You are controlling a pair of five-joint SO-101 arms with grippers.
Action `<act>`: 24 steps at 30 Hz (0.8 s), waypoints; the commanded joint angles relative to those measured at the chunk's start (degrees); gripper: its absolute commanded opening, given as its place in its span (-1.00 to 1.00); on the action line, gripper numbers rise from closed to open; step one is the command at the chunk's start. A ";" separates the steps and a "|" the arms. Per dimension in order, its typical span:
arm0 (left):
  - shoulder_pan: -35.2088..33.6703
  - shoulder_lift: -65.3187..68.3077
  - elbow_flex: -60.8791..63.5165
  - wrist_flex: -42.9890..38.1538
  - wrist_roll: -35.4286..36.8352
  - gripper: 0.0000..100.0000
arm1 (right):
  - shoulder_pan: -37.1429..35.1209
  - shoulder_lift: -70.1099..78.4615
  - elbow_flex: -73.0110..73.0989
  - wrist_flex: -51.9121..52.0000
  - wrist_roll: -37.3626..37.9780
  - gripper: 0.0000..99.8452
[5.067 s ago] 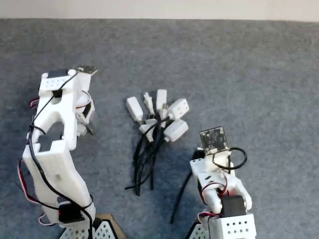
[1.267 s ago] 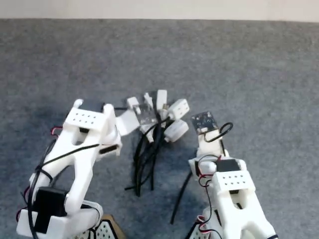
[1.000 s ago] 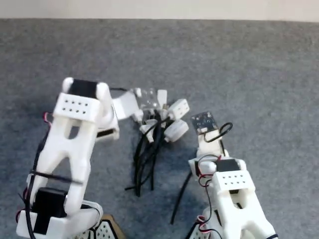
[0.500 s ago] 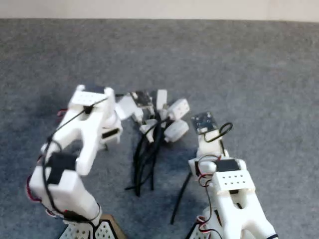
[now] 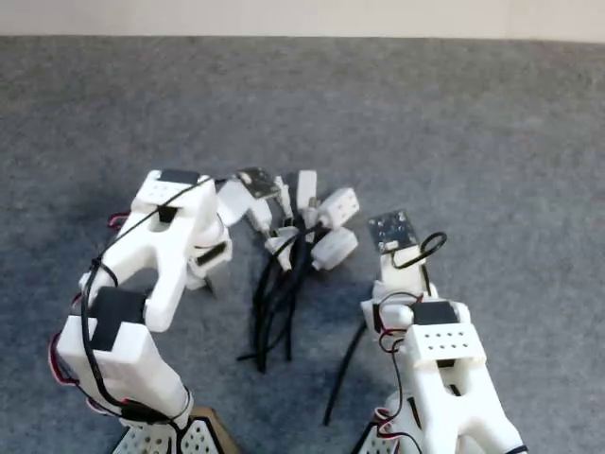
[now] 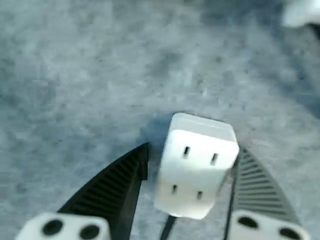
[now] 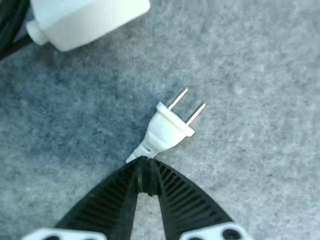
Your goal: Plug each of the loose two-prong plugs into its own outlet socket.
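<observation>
The right pincer (image 7: 145, 172) is clamped at the very tail of the plug (image 7: 167, 129), and the cord is buried between its tips. The plug sits just ahead of them, prongs aimed away, slightly off the pincer's line. The left pincer (image 6: 192, 151) stands apart, straddling an outlet socket (image 6: 196, 167) lying lengthwise between its fingers. The socket's cord end is in view.

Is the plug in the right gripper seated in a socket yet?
No, the plug has both prongs bare over the carpet, with the right gripper shut on its cord end.
</observation>
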 commanded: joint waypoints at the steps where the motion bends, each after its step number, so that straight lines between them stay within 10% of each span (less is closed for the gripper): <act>1: 0.75 -5.49 -0.13 -0.09 3.78 -0.37 | 1.10 -0.31 -3.30 -1.45 0.18 -0.99; 12: 0.48 -14.37 -7.08 -0.53 22.24 -0.37 | 1.19 -0.31 -3.12 -1.45 0.18 -0.99; 24: -5.14 -14.99 -8.04 -2.29 88.35 -0.36 | 7.78 0.04 -8.22 -2.33 -8.35 -0.99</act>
